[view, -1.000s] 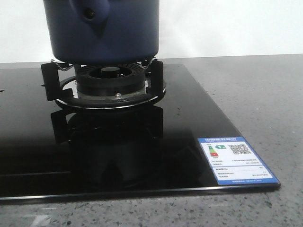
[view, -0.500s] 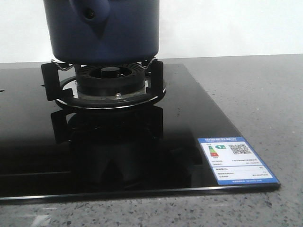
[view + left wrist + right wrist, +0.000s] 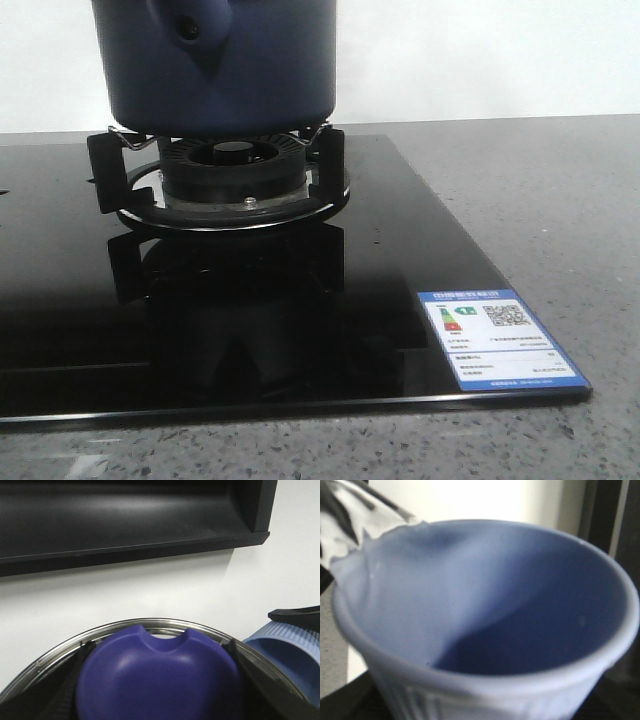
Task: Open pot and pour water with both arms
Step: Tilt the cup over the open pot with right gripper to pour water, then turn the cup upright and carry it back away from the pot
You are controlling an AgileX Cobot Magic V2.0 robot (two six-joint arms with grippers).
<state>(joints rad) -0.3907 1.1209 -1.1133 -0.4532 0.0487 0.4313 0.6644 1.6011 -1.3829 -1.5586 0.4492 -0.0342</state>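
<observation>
Front view, left side: the pot (image 3: 220, 70) is sitting upright on the burner (image 3: 232, 165) of the black hob (image 3: 300, 320), with its lug (image 3: 190, 25) facing me. The top of the pot is running out of frame, so I am not seeing its mouth. Further right there is only a label (image 3: 500, 340) on the hob corner and the grey counter (image 3: 540, 200). No arm is showing in this view.

Left claw (image 3: 159, 650): its dark fingers (image 3: 75, 680) are standing on either side of the lid's blue knob (image 3: 160, 675) and look pressed against it. I am reading this as clamped on the knob. The lid's steel rim (image 3: 75, 642) is arcing around it, with the wall and a black hood (image 3: 125, 520) behind.

Right claw: its camera is filled by the pale ribbed cup (image 3: 485, 605), and dark, blurred fingers are showing in the bottom corners, on either side of it. They are apart, with the cup between them.

Handling judgement:
- Pot: I am treating it as rigid and heavy, with a smooth, likely slippery coat. It is best taken by the lug, but I am planning to leave it seated.
- Lid: it looks like glass, so I am rating it fragile. I am holding it by the knob only.
- Cup: it looks thin and light. I am gripping the ribbed wall gently so it does not buckle while tipping.
</observation>
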